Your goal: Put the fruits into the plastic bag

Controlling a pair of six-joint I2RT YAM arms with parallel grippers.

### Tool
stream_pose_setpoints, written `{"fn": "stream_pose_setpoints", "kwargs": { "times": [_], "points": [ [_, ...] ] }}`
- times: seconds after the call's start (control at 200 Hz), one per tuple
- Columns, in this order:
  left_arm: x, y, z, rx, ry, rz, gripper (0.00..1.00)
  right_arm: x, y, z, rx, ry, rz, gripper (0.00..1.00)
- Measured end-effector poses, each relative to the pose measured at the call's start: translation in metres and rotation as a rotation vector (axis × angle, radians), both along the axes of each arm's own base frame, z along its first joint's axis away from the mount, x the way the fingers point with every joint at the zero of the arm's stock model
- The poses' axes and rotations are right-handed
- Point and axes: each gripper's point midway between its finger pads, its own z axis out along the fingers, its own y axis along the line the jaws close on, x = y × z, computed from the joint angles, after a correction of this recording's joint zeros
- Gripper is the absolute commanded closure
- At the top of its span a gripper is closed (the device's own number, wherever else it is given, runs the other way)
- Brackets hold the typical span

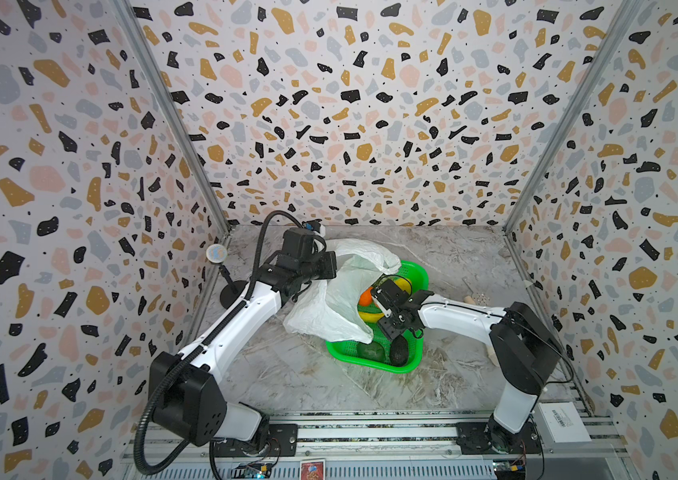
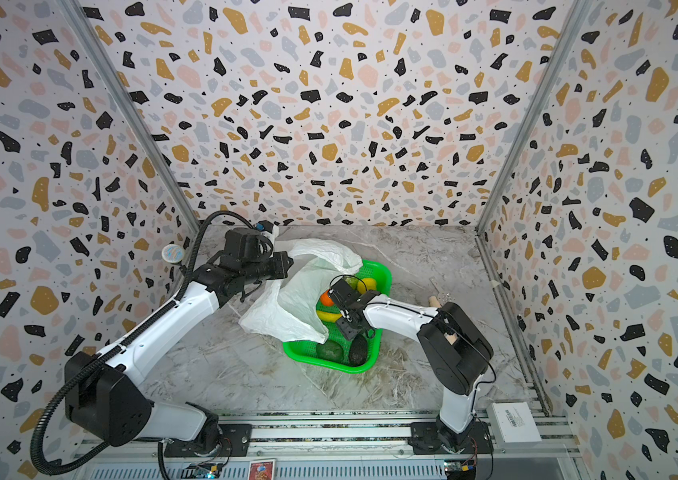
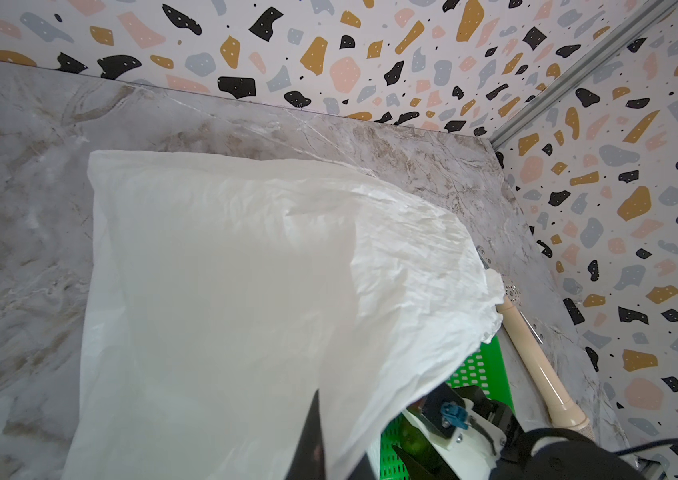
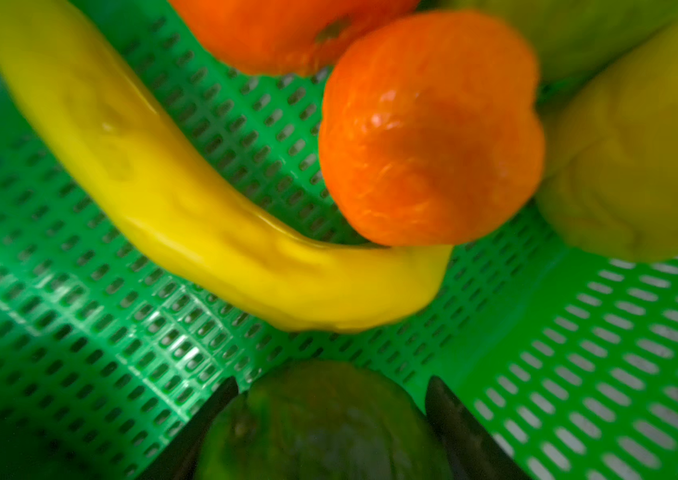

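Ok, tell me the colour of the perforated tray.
Bright green tray, clearest in the right wrist view.

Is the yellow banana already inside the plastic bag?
No, the banana lies on the perforated floor of the green tray, beside an orange.

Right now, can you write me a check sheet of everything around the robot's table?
Surface: grey marble-look tabletop.
Job's things: crinkly white plastic bag lifted, hanging over part of bright green perforated plastic tray; yellow curved banana, two orange round fruits, yellow-green lumpy fruit, two dark green avocados in tray; none seen in bag.
Clutter: beige wooden stick right of tray; round disc on black stand; white barcoded box.
End effectors: left end effector shut on bag; right end effector jaws either side of a dark green fruit, seemingly an avocado; grip unclear.
Cables: black ribbed hose along left arm.
Surroundings: terrazzo-speckled walls; metal rail in front.
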Motion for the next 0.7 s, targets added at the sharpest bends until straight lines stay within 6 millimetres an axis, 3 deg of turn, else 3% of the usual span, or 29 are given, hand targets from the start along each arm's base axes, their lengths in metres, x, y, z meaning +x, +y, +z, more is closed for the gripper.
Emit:
{"fn": "stream_pose_setpoints", "kwargs": {
  "times": [0.12, 0.22, 0.345, 0.435, 0.566, 0.701],
  "points": [
    [0.000, -0.001, -0.001, -0.005, 0.005, -0.001, 1.00, 0.004, 0.004, 0.058, 0.131, -0.130, -0.001, 0.46],
    [-0.001, -0.003, -0.002, -0.017, 0.015, -0.008, 1.00, 0.004, 0.004, 0.124, 0.295, -0.285, 0.001, 0.46],
    [0.000, -0.007, -0.007, -0.029, 0.036, -0.018, 1.00, -0.011, 0.006, 0.197, 0.532, -0.442, 0.048, 0.46],
    [0.000, -0.010, -0.012, -0.037, 0.054, -0.029, 1.00, -0.021, 0.018, 0.232, 0.674, -0.487, 0.114, 0.46],
    [-0.003, -0.015, -0.014, -0.061, 0.075, -0.049, 1.00, -0.025, 0.055, 0.244, 0.797, -0.411, 0.219, 0.46],
    [-0.005, -0.017, -0.012, -0.092, 0.091, -0.046, 1.00, -0.023, 0.095, 0.223, 0.866, -0.260, 0.292, 0.46]
  ]
}}
